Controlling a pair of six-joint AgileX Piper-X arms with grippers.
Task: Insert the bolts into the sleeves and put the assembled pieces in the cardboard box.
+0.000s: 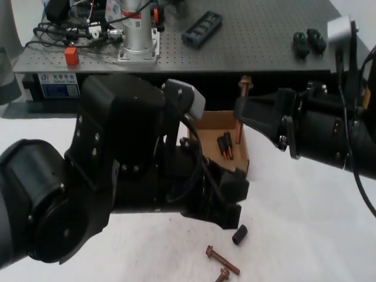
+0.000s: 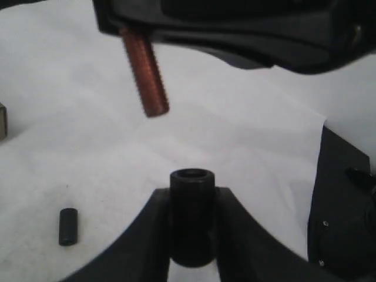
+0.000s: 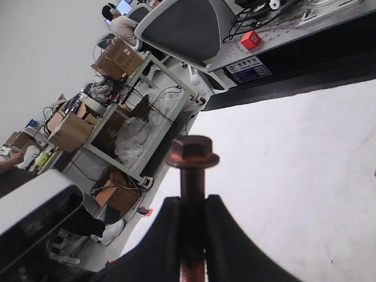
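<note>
Bolt (image 2: 145, 73) above sleeve (image 2: 192, 214) — blue label (image 1: 59, 85) illegible

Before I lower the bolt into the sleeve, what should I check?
1. The sleeve is gripped in the left fingers, bore up: ok.
2. The bolt is gripped in the right fingers, head up: ok.
3. Tip of the bolt over the bore: not ok, it hangs off to one side in the left wrist view.
4. The bolt parallel to the sleeve: cannot tell.
5. The cardboard box is open, with room beside the assembled pieces: ok.

High camera from behind, down over the bench (image 1: 305, 235); wrist cameras close up; bolt (image 2: 145, 73) common to all.
</note>
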